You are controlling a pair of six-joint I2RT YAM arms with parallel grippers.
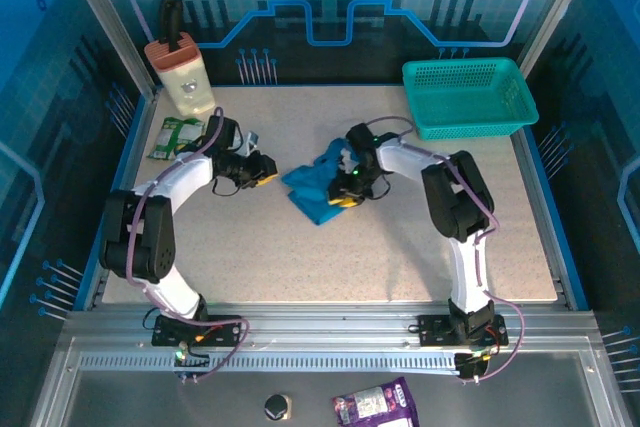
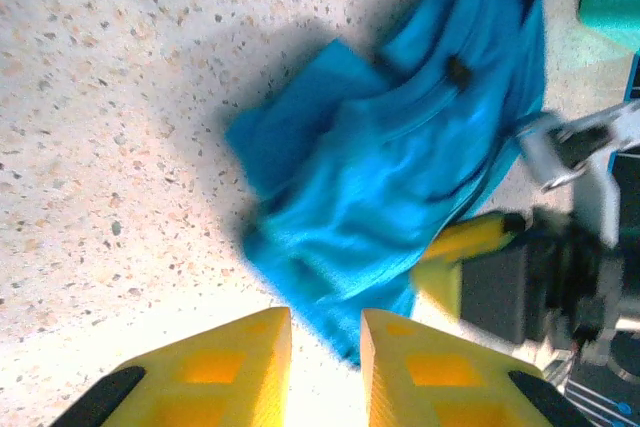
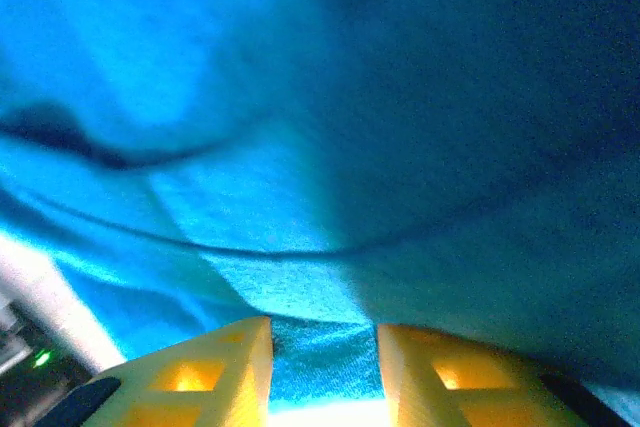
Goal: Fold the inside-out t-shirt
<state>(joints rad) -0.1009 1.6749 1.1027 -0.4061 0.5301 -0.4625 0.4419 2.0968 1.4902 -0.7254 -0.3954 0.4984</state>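
The right pincer (image 3: 325,339) is parted over a fold of the inside-out t-shirt (image 3: 300,147), and blue cloth fills the gap between its yellow fingers (image 3: 215,367). From above, this pincer (image 1: 347,190) sits on the right side of the shirt (image 1: 312,187). The shirt lies bunched in a wrinkled heap around the middle of the surface (image 1: 330,257).

The left pincer (image 2: 327,337) is just left of the heap. Its jaws are narrowly parted with nothing between them, and bare speckled surface shows in the gap. The shirt's nearest corner lies close to its tips, but I cannot tell whether it touches them.

Farther out, a teal mesh basket (image 1: 470,97) stands at the far right corner, well apart from the shirt. At the far left, a pale container with a dark handle (image 1: 185,77) stands with a green packet (image 1: 175,137) lying just beside it.
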